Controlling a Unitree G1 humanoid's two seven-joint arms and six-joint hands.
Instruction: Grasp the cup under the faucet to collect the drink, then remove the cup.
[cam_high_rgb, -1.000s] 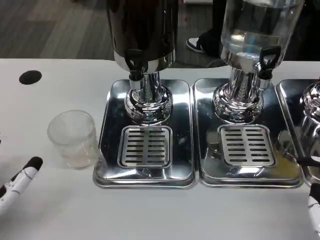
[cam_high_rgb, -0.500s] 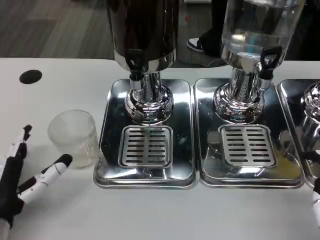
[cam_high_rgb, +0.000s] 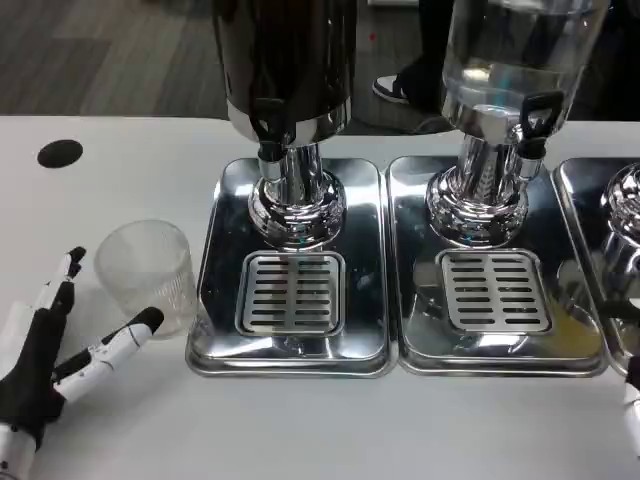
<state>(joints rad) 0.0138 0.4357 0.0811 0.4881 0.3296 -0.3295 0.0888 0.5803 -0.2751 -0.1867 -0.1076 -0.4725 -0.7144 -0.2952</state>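
left hand (cam_high_rgb: 45, 350) at lower left, fingers (cam_high_rgb: 125, 338) spread apart, nothing held, flanking the near side of the cup (cam_high_rgb: 148, 275) without clear contact; likely a pre-grasp pose. cup clear, upright, on the white table (cam_high_rgb: 300, 430), just beside the left drip tray (cam_high_rgb: 290, 270), not yet under the black faucet (cam_high_rgb: 268, 115) of the dark dispenser (cam_high_rgb: 285, 60). grate (cam_high_rgb: 290, 292) placed below the faucet for spills. right hand (cam_high_rgb: 630, 400) at the right edge; finger state cannot be told.
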